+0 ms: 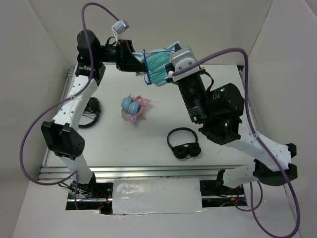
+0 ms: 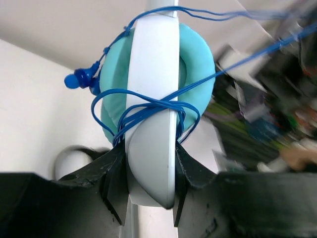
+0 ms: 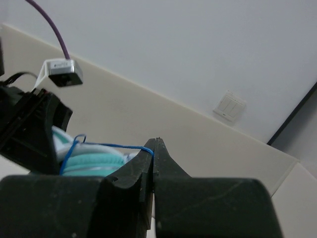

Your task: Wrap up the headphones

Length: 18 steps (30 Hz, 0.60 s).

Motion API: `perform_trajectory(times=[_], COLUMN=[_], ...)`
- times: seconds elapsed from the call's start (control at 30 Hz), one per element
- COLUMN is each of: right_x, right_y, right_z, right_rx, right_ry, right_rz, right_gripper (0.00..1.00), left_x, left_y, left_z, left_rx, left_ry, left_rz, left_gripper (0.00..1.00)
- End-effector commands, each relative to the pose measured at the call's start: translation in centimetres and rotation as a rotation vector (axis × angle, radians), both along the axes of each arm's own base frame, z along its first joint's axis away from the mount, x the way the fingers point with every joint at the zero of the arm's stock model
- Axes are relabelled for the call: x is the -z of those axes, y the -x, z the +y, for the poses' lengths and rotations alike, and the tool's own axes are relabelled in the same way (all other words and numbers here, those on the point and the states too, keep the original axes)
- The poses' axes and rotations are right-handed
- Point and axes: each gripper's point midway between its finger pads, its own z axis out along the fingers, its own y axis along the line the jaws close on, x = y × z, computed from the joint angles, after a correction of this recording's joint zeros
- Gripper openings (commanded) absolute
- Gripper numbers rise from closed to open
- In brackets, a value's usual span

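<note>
Left tool (image 1: 142,62) (image 2: 150,168): clenched on the teal over-ear headphones (image 1: 159,64) (image 2: 197,64) (image 3: 94,161). Its two black fingers (image 2: 115,173) press either side of the white plastic shell between the teal cushions. The headphones are held in the air above the far part of the white tabletop (image 1: 163,114), clear of its surface.

Thin blue cable (image 1: 146,69) (image 2: 148,106) (image 3: 119,146): several loops cross the white shell just above the left tool's fingers. The small blue plug (image 2: 79,79) hangs free beside one cushion.

Right tool (image 1: 171,74) (image 3: 155,145): jaws closed together, pinching the thin blue cable at the fingertips, just beside the headphones. The strand runs from this pinch to the headphones.

On the tabletop, well apart from both tools:
- blue-cupped headphones with a pink band (image 1: 132,107), near centre
- plain black headphones (image 1: 184,144), nearer the arm bases
</note>
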Motion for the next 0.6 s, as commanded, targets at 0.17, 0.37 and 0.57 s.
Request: perform_trajectory(times=[0.17, 0.37, 0.57], right_x=[-9.0, -12.5, -12.7], right_y=[4.6, 7.1, 7.7], right_z=[-6.6, -5.2, -4.0], right_rx=[-0.109, -0.194, -0.110], right_ry=[-0.258, -0.282, -0.203], right_rz=[-0.159, -0.253, -0.266], right_gripper=[0.00, 0.00, 0.00], left_x=[3.2, 3.8, 5.2], left_y=[-6.5, -7.6, -9.7], left_z=[1.9, 3.6, 5.7], left_rx=[-0.616, -0.779, -0.944], left_ry=[-0.276, -0.374, -0.463], left_rz=[-0.075, -0.104, -0.094], left_gripper=[0.00, 0.00, 0.00])
